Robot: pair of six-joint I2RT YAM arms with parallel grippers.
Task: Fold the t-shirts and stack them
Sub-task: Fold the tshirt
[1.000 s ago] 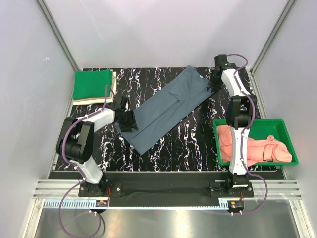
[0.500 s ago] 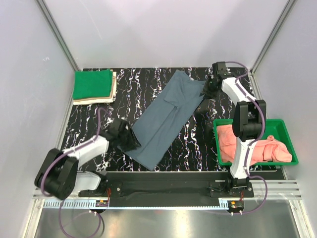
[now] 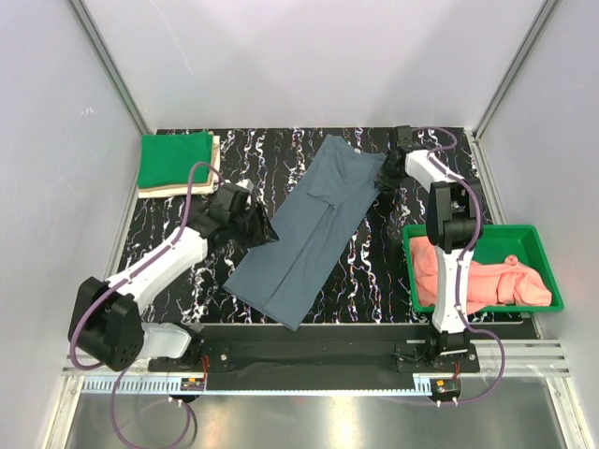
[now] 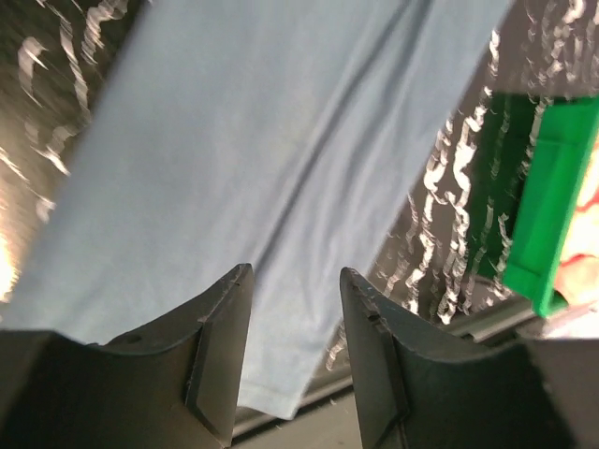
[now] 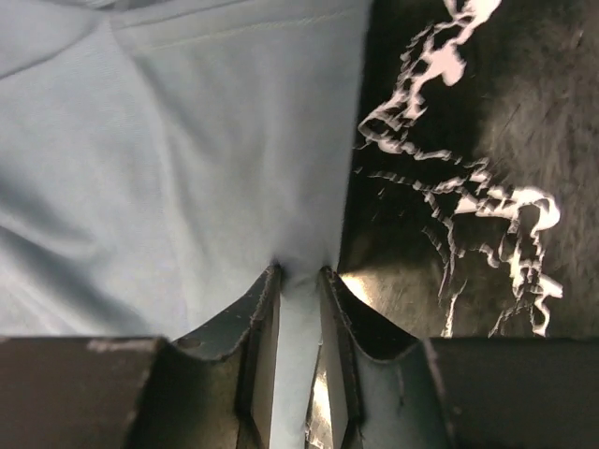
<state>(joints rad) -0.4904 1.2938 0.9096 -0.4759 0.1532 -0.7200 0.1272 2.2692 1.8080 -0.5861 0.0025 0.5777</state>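
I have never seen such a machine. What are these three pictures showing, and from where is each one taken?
Two robot arms are bolted to a black marbled table. The wide picture looks down from above; the other two come from cameras on each wrist. A blue-grey t-shirt lies spread out. The right gripper pinches its edge; the left gripper is over it, fingers apart, holding nothing. A folded green t-shirt lies on a beige t-shirt. Pink t-shirts lie in a green tray.

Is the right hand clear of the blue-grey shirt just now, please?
No, the right hand pinches the edge of the blue-grey shirt between its fingers.
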